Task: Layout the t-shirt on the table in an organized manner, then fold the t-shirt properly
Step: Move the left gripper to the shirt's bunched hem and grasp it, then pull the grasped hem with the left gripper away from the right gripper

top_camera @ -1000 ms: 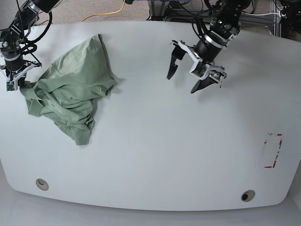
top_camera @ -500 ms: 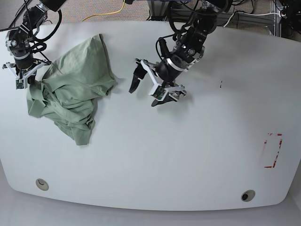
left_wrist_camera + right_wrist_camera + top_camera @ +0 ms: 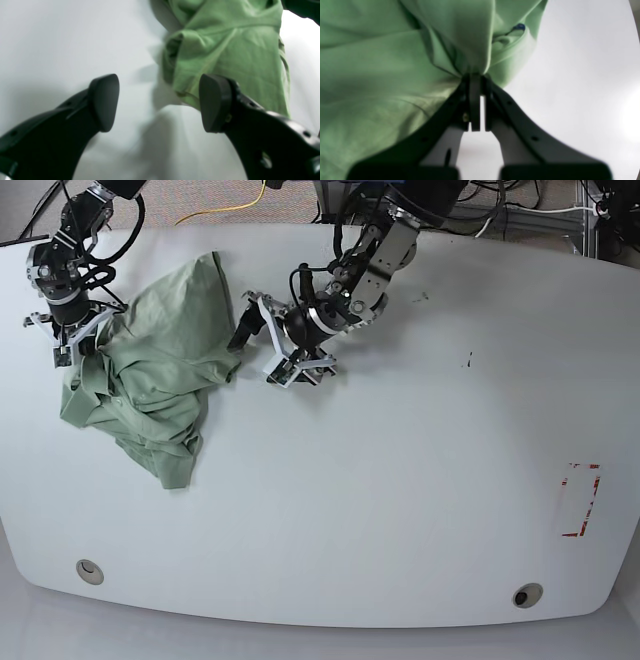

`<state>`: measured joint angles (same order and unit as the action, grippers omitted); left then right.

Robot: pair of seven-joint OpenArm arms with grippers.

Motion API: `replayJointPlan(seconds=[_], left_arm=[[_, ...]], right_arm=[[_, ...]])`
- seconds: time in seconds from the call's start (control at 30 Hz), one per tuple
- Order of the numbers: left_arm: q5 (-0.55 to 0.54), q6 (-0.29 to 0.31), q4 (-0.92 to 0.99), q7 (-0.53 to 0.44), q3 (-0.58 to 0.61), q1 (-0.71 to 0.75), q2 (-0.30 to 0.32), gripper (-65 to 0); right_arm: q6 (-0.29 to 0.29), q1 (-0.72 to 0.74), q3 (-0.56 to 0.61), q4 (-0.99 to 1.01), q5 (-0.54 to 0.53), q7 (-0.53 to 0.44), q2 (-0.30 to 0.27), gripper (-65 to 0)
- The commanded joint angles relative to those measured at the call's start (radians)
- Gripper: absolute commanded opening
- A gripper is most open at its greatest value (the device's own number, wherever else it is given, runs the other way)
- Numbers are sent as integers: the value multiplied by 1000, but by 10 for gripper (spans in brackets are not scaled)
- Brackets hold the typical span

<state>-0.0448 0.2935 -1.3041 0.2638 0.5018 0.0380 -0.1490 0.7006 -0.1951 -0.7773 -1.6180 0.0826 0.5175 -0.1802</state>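
Observation:
The sage-green t-shirt (image 3: 155, 375) lies crumpled at the far left of the white table (image 3: 400, 480). My right gripper (image 3: 72, 345) is shut on a bunched fold of the t-shirt (image 3: 460, 50) at its upper left edge; a dark neck label (image 3: 519, 26) shows just beyond the pinch. My left gripper (image 3: 262, 345) stands open just right of the shirt's right edge, well above the table. In the left wrist view its fingers (image 3: 105, 100) are wide apart, with a corner of the t-shirt (image 3: 225, 45) just ahead of the right finger and nothing between them.
A red tape rectangle (image 3: 580, 500) marks the table's right side. Two round cable holes (image 3: 89, 571) (image 3: 526, 595) sit near the front edge. Cables, a yellow cord (image 3: 235, 205) and metal frames lie beyond the far edge.
My left arm has swung far to the left across the table, from right of centre to the shirt's right edge, staying open. My right gripper has brought its pinched fold slightly down and rightward.

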Motion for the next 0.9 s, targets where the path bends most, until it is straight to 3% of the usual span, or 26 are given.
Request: replayJointPlan(seconds=[0.0, 0.43, 0.63, 0.73, 0.87], left_arm=[[-17, -1, 27, -22, 1, -28, -8, -193], [-300, -1, 266, -28, 171, -215, -8, -197], [-396, -3, 340, -99, 289, -273, -8, -201], [-427, -3, 361, -107, 323, -292, -8, -274], [-433, -4, 357, -107, 323, -290, -8, -472]], right_arm=[[-2, 9, -6, -23, -8, -23, -5, -648], [-2, -10, -3, -37, -8, -24, 5, -648], [-2, -13, -4, -37, -8, -24, 26, -648], [-2, -13, -4, -49, -8, -24, 29, -648], [-2, -27, -4, -72, -8, -24, 32, -648]])
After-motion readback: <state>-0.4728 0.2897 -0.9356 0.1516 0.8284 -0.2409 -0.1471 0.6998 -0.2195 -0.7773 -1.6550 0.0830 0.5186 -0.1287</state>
